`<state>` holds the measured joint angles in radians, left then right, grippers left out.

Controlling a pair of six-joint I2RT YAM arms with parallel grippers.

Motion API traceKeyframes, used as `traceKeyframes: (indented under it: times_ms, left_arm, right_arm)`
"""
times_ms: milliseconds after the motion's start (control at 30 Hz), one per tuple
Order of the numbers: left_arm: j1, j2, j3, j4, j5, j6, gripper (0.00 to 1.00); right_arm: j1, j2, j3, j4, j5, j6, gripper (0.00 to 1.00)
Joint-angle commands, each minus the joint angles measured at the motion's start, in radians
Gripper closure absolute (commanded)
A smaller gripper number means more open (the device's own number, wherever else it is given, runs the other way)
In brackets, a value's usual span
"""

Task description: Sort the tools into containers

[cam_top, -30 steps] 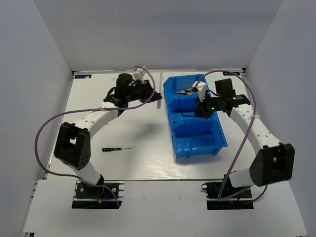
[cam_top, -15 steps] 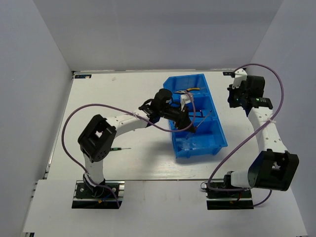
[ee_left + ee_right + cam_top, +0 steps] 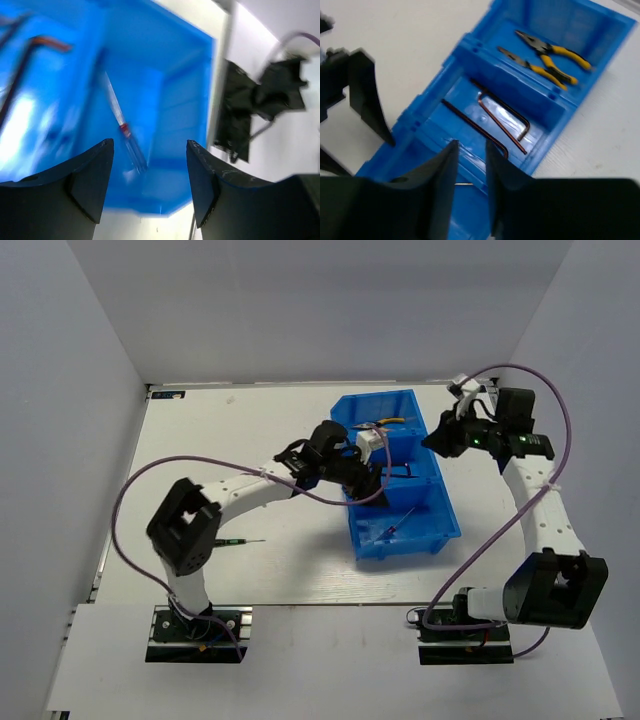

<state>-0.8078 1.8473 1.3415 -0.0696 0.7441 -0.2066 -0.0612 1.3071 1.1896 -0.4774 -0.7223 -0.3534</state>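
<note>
Top external | screwdriver (image 3: 396, 527) released into bin (image 3: 405, 544) | left end effector (image 3: 149, 145) wide | right end effector (image 3: 471, 145) narrow

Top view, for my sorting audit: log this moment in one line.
left pincer: open, over blue bins | screwdriver: in near compartment | right pincer: open, empty | second screwdriver: on table

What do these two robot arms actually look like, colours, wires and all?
The left arm and right arm match: white tubes linked by chunky black joints. A thin purple cable loops loosely beside each, from the black base plate to the wrist. The jaws are two plain black tapering blades. A small green light glows near the right wrist.
</note>
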Motion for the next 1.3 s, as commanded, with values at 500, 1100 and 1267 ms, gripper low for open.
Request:
traceKeyframes:
  times_ms: [500, 1100, 1267]
  left_arm:
    - [0.121, -1.414, -0.524, -0.58, -1.326, -0.694, 0.0]
    - [0.121, -1.425, -0.367, -0.44, -1.083, -0.355, 0.0]
    - [0.121, -1.467, -0.39, -0.45, -1.056, -0.367, 0.0]
  right_arm:
    - [0.927, 0.726, 0.582, -0.314, 0.144, -0.043, 0.48]
    - [1.262, 1.049, 0.834, 0.0, 0.517, 0.087, 0.42]
    - [1.259, 1.087, 0.878, 0.022, 0.56, 0.06, 0.42]
